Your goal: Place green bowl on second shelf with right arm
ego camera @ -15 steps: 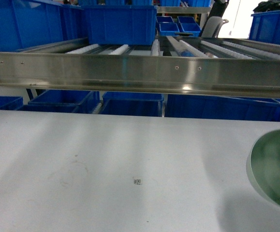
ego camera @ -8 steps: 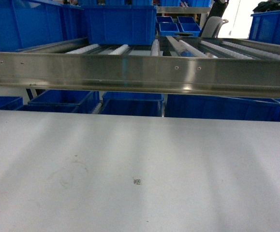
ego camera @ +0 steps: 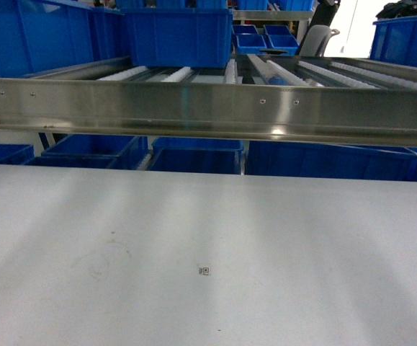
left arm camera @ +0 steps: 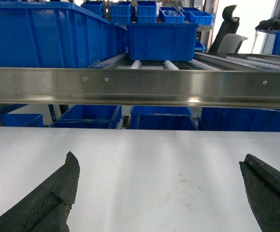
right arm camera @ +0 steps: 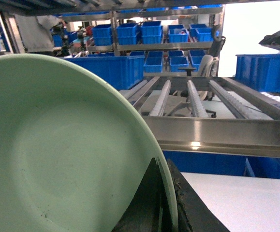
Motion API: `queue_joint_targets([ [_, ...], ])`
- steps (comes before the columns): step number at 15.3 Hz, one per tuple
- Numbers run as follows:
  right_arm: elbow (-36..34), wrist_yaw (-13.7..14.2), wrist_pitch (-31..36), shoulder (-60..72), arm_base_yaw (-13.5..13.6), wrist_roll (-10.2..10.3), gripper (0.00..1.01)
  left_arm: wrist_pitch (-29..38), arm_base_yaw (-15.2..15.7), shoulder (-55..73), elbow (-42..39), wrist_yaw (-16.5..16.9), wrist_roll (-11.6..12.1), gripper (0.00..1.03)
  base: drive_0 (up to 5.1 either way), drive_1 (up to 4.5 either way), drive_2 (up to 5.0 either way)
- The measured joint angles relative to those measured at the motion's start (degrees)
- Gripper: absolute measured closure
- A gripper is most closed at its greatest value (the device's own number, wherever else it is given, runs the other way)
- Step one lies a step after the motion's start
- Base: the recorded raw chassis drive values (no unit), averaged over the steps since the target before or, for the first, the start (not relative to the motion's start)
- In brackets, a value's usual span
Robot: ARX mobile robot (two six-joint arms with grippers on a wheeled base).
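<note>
The pale green bowl (right arm camera: 57,154) fills the left of the right wrist view, tilted so its inside faces the camera. My right gripper (right arm camera: 165,166) is shut on its rim, one dark finger (right arm camera: 147,203) inside the wall and the other outside. It hangs above the white table, in front of the steel shelf (right arm camera: 217,135) with its roller rails. In the head view the shelf's front bar (ego camera: 208,108) crosses the frame; neither the bowl nor a gripper shows there. My left gripper (left arm camera: 157,159) stands open over the white table (left arm camera: 144,145), holding nothing.
A blue crate (ego camera: 179,32) sits on the roller rails at the back centre-left of the shelf, with a larger blue crate (ego camera: 42,32) to its left. More blue crates (ego camera: 194,155) stand under the shelf behind the table. A small marker (ego camera: 204,271) lies on the tabletop (ego camera: 194,238).
One second ago the green bowl showed at the right edge of the head view. It left that view half a second ago and stays out of it now.
</note>
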Motion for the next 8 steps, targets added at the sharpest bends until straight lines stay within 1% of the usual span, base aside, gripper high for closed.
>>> queue_joint_targets([
  [1,0.0,2.1,0.4,-0.6,0.5,0.2,0.99,0.0,0.0,0.0,0.0,0.0,0.0,0.05,0.0,0.00,0.0],
  [2,0.0,2.7,0.2,-0.5,0.4,0.4,0.99,0.0,0.0,0.0,0.0,0.0,0.0,0.05,0.0,0.00,0.0],
  [8,-0.1,3.1,0.3,-0.5,0.4,0.7,0.99,0.0,0.0,0.0,0.0,0.0,0.0,0.05,0.0,0.00,0.0],
])
